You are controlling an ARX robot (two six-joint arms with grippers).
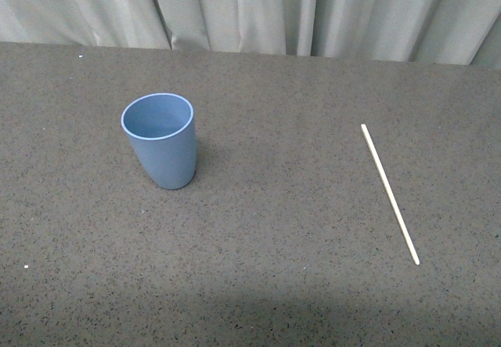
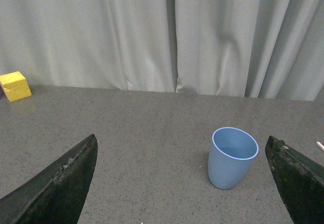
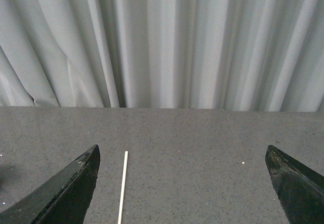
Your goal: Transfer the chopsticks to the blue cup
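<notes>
1. The chopsticks [image 1: 390, 194] show to us as a single pale stick lying flat on the dark speckled table [image 1: 274, 284]. It is on the right side in the front view, well apart from the blue cup [image 1: 160, 143], which stands mouth up on the left side.
2. In the front view neither arm shows. In the right wrist view the stick [image 3: 122, 186] is cut off at the picture's edge, so we see only its far part. In the left wrist view only a small pale tip [image 2: 320, 145] peeks in at the edge, beyond the cup [image 2: 232, 157].
3. In the front view, the stick's long axis runs away from the robot on a slant. Its far end lies nearer the table's middle, and its near end lies further right.
4. The left gripper [image 2: 180, 139] has its dark fingers [image 2: 61, 188] spread wide, holding nothing. The right gripper [image 3: 182, 148] is likewise spread, with the stick in view on the table between its fingers [image 3: 298, 183].
5. A yellow block [image 2: 14, 86] sits near the curtain [image 2: 126, 32] at the table's far edge.
</notes>
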